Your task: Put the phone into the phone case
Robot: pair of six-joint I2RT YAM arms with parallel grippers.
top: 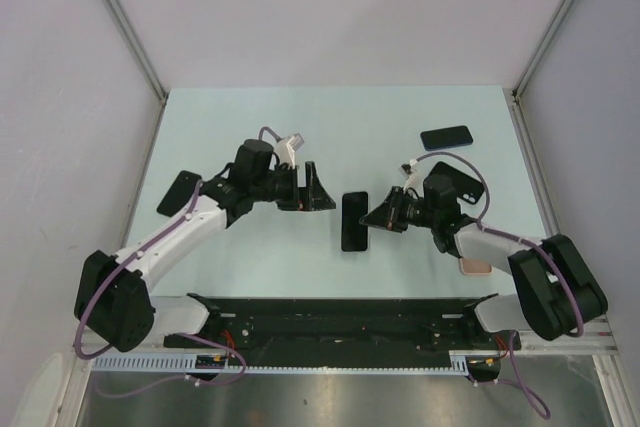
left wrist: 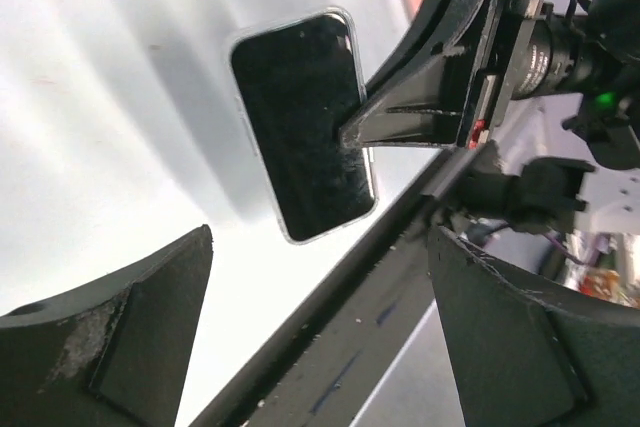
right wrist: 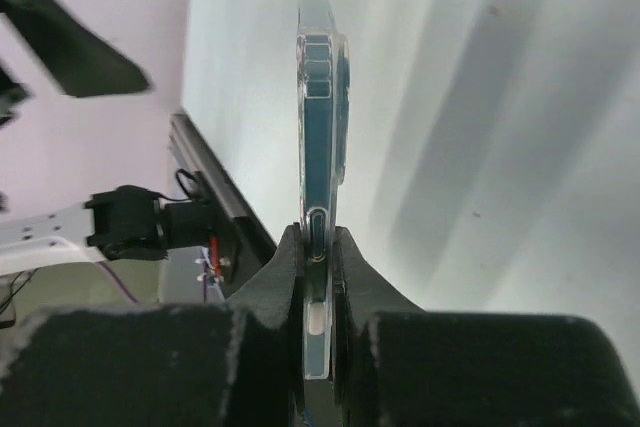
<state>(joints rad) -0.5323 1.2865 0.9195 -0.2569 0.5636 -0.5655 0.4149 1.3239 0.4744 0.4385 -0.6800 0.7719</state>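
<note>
A black phone (top: 354, 220) with a clear case rim around it is held above the table's middle. My right gripper (top: 373, 215) is shut on its right edge. In the right wrist view the phone (right wrist: 322, 117) stands edge-on, pinched between the fingers (right wrist: 272, 272) of the gripper (right wrist: 320, 247). In the left wrist view the phone (left wrist: 305, 127) faces the camera, with the right gripper's finger (left wrist: 430, 97) on its edge. My left gripper (top: 318, 190) is open and empty, just left of the phone and apart from it; in its own view (left wrist: 320, 327) nothing lies between its fingers.
A second black phone-like slab (top: 446, 137) lies at the back right. Another dark slab (top: 178, 193) lies at the left by the left arm. A pinkish object (top: 473, 267) sits under the right arm. A black rail (top: 330, 312) runs along the near edge.
</note>
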